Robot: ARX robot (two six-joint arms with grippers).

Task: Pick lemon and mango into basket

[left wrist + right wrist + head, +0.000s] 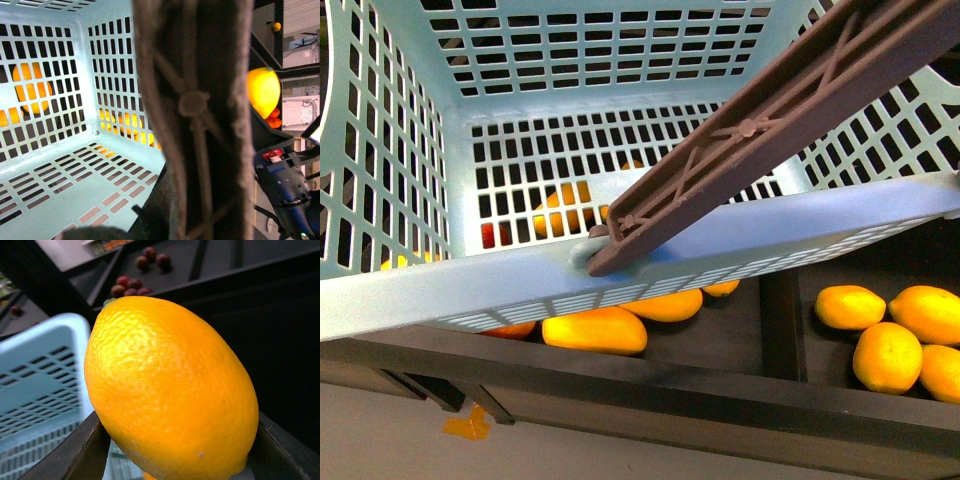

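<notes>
Right up against the right wrist camera, the dimpled yellow-orange oval lemon (170, 390) is clamped between the dark right fingers (75, 455), one on each side of it. It is held just beside the light teal slotted plastic basket (40, 370). My left wrist view is filled by the basket's brown ribbed plastic handle (195, 120), so I cannot tell how the left fingers stand. From the front, that handle slants across the basket's near rim. Below the rim, the smooth elongated orange-yellow mango (595, 330) lies in a dark tray (720, 340), with more yellow lemons (887, 355) in the next compartment to the right. Farthest off, small dark red fruits (131, 287) lie in another black tray (215, 260).
</notes>
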